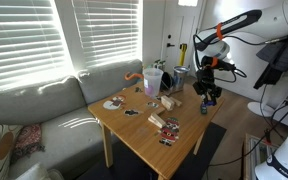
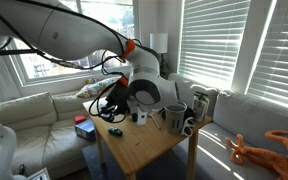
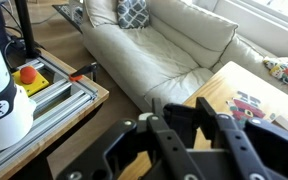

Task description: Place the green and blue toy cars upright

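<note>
My gripper (image 1: 209, 96) hangs a little above the far corner of the wooden table (image 1: 134, 137). In the wrist view its black fingers (image 3: 184, 108) are drawn close together on a small dark thing. The dark green toy car (image 2: 115, 131) lies on the table just below the gripper (image 2: 112, 107) in an exterior view. I cannot tell which way up it lies. The arm hides much of that corner.
Cups (image 1: 155, 80) (image 2: 174, 118) stand at the table's back edge beside an orange toy (image 1: 134, 76). Tan blocks (image 1: 168, 103) and flat black pieces (image 1: 131, 112) lie mid-table. A pale sofa (image 3: 174, 50) runs alongside. A metal frame with a red button (image 3: 29, 75) stands on a wooden table top.
</note>
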Available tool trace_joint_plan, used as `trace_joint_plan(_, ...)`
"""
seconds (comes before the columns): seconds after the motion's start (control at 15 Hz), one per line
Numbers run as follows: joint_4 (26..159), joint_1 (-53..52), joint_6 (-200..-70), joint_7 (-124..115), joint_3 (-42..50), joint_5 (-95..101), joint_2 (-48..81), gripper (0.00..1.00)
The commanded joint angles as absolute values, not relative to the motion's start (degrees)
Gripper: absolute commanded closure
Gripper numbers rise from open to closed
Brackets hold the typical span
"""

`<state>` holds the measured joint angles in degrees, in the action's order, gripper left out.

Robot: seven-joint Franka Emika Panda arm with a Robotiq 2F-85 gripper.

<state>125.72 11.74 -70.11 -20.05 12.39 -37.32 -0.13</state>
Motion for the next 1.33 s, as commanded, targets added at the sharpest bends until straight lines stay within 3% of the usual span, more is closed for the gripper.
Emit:
trace_joint_plan(0.0,126.27,12.53,-70.22,-18.77,12.93,-38.03,0.09,0.88)
trace_joint_plan(1.07,132.67,21.75,-67.93,-12.44,22.5,-54.75,6.61,0.88)
trace_joint_plan(1.13,132.84,22.01,-67.85,-12.32,22.8,-54.93,7.08,0.63)
trace_joint_plan(1.27,132.82,21.94,-67.86,-12.32,22.8,-54.92,7.25,0.63)
